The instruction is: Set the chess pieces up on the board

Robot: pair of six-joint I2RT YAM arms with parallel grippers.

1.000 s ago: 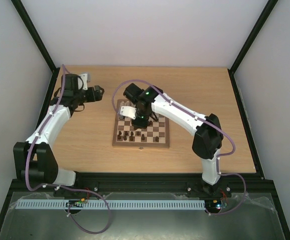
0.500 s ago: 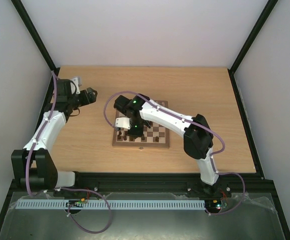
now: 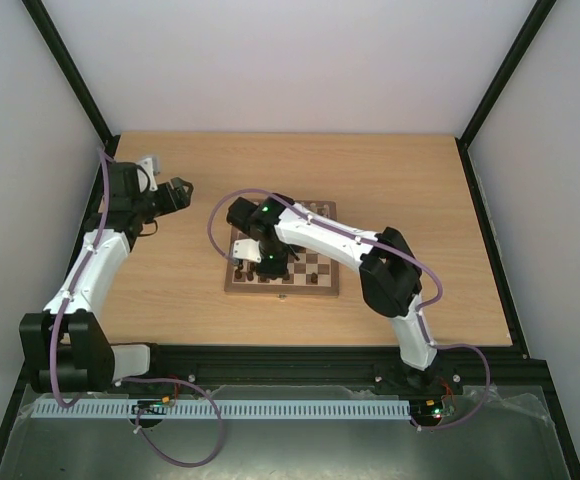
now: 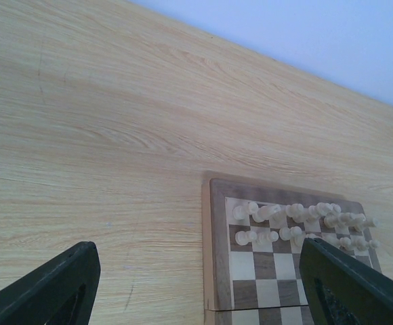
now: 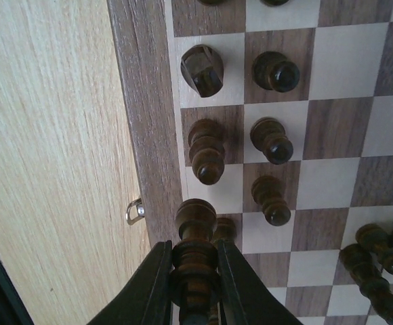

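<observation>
The board lies mid-table, with dark brown chess pieces along its near rows and pale ones along the far side. My right gripper hovers over the board's near-left part. It is shut on a tall dark piece, which hangs above the board's brown border and edge squares. Several dark pieces stand on the squares beside it. My left gripper is open and empty, above bare table left of the board. It looks toward the pale pieces in two rows.
A small metal latch sticks out of the board's edge near the held piece. Black frame rails border the table on the left and right. The right arm's elbow is over bare table right of the board.
The right arm has swung its gripper, with the dark piece, from mid-board toward the near-left squares. The left arm has drawn back a little to the left.
</observation>
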